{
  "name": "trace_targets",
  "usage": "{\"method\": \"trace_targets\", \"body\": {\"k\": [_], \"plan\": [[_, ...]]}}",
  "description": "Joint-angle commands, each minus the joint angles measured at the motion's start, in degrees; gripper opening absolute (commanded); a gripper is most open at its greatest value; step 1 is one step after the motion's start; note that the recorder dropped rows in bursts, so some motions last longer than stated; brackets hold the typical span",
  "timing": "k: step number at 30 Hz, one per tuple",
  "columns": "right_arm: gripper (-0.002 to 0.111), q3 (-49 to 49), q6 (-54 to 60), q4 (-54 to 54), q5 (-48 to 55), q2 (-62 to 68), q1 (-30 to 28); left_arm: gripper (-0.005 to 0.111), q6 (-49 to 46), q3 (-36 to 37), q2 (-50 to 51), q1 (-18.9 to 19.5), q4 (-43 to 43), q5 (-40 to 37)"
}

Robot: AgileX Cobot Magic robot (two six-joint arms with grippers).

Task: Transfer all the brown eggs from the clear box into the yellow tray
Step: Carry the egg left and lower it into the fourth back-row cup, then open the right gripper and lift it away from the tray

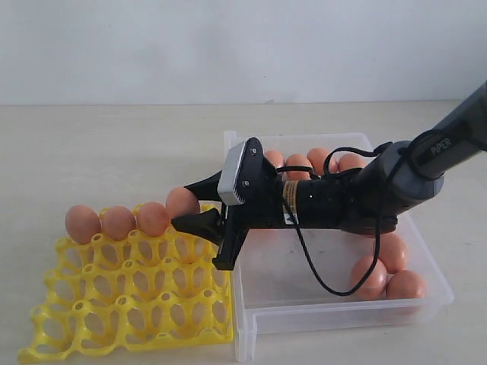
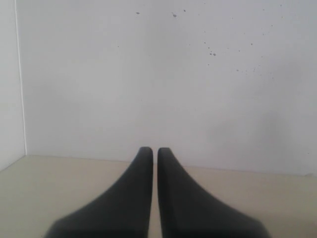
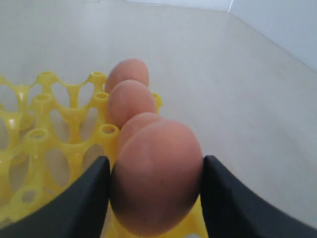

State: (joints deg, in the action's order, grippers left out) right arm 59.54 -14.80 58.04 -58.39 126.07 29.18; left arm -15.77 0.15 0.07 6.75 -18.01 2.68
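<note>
Placement work, by the look of it: lower the right pincer [image 1: 192,209] straight down until the held brown egg [image 3: 156,181] settles into the free cup beneath it in the yellow tray [image 1: 114,304], then part the fingers [image 3: 74,198] only a little and lift clear without nudging the neighbours. Keep the squeeze light; any harder risks a crack. Clenched on that egg now, one finger at each flank, shell bulging out past the tips. Straight ahead of the pincer, beyond the held egg, three seated eggs [image 1: 118,222] in a line, the nearest just beside it or touching; cannot tell which. Behind the pincer, beneath its arm [image 1: 396,179], the clear box [image 1: 304,304] with other brown eggs [image 1: 388,274]. Left pincer [image 2: 154,148] pressed together, empty, aimed at a wall [image 2: 148,74].
</note>
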Motion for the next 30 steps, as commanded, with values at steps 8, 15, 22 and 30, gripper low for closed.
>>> {"method": "trace_targets", "body": {"k": [8, 15, 22, 30], "plan": [[0.000, 1.13, -4.33, -0.13, 6.30, 0.52, 0.01, 0.004, -0.20, -0.15, -0.07, -0.16, -0.27, 0.32], [0.024, 1.13, -8.48, 1.99, 6.83, 0.52, 0.01, 0.004, -0.20, -0.15, -0.07, -0.16, -0.27, 0.32], [0.055, 1.13, -8.48, 5.11, 6.83, 0.52, 0.01, 0.004, -0.20, -0.15, -0.07, -0.16, -0.27, 0.32], [0.055, 1.13, -6.89, 5.32, 5.97, -1.58, 0.01, 0.004, -0.20, -0.15, -0.07, -0.16, -0.27, 0.32]]}}
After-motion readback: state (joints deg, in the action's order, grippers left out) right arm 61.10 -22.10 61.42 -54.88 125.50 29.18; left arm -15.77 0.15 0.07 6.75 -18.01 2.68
